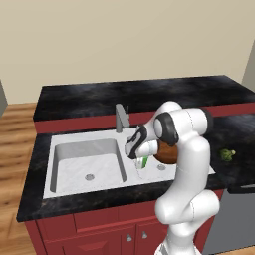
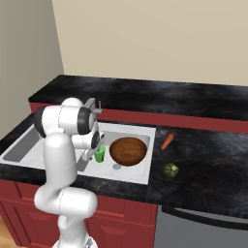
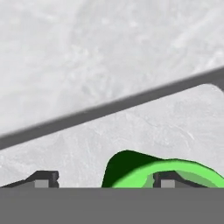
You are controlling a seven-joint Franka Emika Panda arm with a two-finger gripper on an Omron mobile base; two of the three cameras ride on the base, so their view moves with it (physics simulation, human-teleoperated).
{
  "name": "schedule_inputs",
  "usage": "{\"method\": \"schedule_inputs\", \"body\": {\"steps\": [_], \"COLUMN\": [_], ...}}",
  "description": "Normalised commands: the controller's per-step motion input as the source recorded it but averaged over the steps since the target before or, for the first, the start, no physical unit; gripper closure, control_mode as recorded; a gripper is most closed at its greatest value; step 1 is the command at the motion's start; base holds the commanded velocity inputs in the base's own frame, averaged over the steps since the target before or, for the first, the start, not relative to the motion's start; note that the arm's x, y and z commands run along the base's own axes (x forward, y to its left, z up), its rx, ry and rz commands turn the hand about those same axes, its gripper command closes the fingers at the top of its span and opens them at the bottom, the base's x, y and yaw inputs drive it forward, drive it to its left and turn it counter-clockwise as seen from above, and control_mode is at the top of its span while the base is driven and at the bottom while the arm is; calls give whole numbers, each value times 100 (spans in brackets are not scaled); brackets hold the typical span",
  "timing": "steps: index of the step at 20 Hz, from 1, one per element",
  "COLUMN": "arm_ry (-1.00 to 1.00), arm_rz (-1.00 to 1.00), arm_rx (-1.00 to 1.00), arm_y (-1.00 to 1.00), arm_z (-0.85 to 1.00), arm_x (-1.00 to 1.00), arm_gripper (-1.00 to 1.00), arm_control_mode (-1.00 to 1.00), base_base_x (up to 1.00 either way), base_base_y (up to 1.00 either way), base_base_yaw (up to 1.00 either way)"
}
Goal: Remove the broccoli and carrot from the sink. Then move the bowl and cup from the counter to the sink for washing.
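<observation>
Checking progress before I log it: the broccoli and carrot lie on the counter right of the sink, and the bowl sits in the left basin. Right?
Not quite: the bowl sits in the right basin, as the right base view shows. Broccoli and carrot do lie on the counter.

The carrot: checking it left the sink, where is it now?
In the right base view the carrot lies on the counter just right of the sink, behind the broccoli.

The bright green cup (image 2: 100, 154) stands upright in the right basin of the white-grey sink (image 2: 140, 133), just beside the reddish-brown bowl (image 2: 128, 150) (also in that basin). The orange carrot (image 2: 167, 141) and dark green broccoli (image 2: 170, 169) lie on the black counter (image 2: 208, 160)
</observation>
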Motion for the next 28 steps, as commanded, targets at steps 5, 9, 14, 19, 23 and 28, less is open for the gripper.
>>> {"method": "schedule_inputs", "body": {"steps": [5, 9, 14, 19, 23, 28], "arm_ry": [-5, -2, 0, 9, 17, 13], "arm_rz": [-2, -5, -8, -8, -7, -7], "arm_rx": [0, 0, 0, 0, 0, 0], "arm_y": [3, 0, 0, -1, -1, -6], "arm_z": [16, 22, 26, 34, 37, 33], "arm_x": [-11, -14, -15, -15, -16, -20], "arm_gripper": [-100, -100, -100, -100, -100, -100], "arm_control_mode": [-100, -100, -100, -100, -100, -100], "base_base_x": [0, 0, 0, 0, 0, 0], "base_base_y": [0, 0, 0, 0, 0, 0], "base_base_yaw": [0, 0, 0, 0, 0, 0]}}
